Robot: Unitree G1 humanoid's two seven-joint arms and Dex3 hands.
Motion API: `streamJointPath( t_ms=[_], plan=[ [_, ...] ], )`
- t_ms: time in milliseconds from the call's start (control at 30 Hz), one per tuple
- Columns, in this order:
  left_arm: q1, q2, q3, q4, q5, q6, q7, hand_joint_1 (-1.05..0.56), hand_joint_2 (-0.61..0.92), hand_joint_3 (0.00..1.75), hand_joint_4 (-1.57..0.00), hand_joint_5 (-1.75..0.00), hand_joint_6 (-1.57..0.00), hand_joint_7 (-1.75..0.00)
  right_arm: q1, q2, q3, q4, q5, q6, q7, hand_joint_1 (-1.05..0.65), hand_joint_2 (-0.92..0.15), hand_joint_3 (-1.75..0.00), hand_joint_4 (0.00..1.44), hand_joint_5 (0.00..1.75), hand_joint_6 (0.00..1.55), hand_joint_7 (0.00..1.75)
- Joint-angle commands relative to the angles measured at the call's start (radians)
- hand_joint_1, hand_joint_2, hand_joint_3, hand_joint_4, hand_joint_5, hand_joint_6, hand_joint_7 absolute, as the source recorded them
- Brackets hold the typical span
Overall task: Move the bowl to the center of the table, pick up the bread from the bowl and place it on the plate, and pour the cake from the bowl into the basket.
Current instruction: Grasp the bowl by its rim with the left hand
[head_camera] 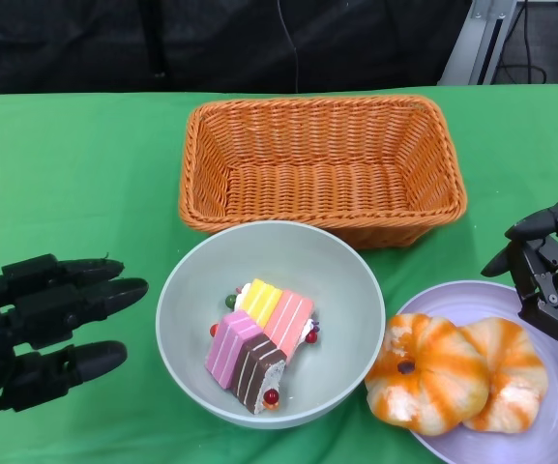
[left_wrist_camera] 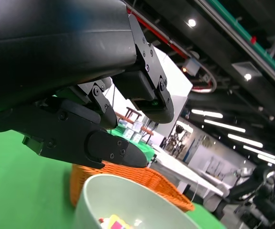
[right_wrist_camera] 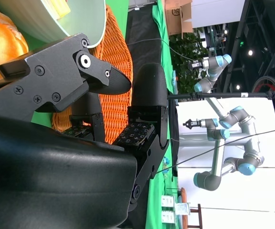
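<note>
Bowl (head_camera: 187, 309): pale grey-green, upright on the green tablecloth (head_camera: 75, 174), near the front edge and about midway between the side edges; far rim just in front of the basket's near wall, right rim just beside the plate; touching or not, cannot tell.
Cake (head_camera: 257, 343): striped slices in pink, yellow and brown, heaped on the bowl's floor with small red and green beads around them.
Basket (head_camera: 322, 164): orange wicker, rectangular, upright behind the bowl toward the far edge, nothing inside.
Plate (head_camera: 549, 435): lilac, at the front right corner, partly cut off by the picture's edge.
Bread (head_camera: 453, 372): two orange-and-white glazed rounds lying side by side on the plate, touching each other; left one overhanging the plate's left rim, next to the bowl.
Left hand (head_camera: 46, 329): near the front left corner, left of the bowl and apart from it; fingers stretched toward the bowl, spread, holding nothing.
Right hand (head_camera: 549, 271): at the right edge, above the plate's far side, beside the bread but clear of it; fingers parted and loosely bent, nothing between them.
Background: grey robot arms (right_wrist_camera: 223, 119) on a stand, seen from the right wrist.
</note>
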Motion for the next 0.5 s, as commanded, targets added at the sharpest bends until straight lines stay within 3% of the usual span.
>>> streamJointPath(
  t_ms=[33, 500],
  plan=[
    [-0.013, 0.034, 0.010, -0.010, 0.035, -0.023, 0.032, -0.39, 0.92, 0.08, -0.74, -0.15, -0.76, 0.00, -0.008, -0.005, -0.017, -0.014, 0.009, 0.024, -0.012, -0.11, -0.64, -0.91, 0.76, 1.58, 0.73, 1.17],
    [0.005, 0.048, -0.046, -0.141, 0.279, -0.024, 0.259, -0.33, 0.92, 0.04, -0.87, -0.13, -0.87, -0.03, -0.013, 0.008, -0.022, -0.011, -0.001, 0.041, -0.032, -0.12, -0.68, -0.82, 0.77, 1.56, 0.73, 1.16]
  ],
)
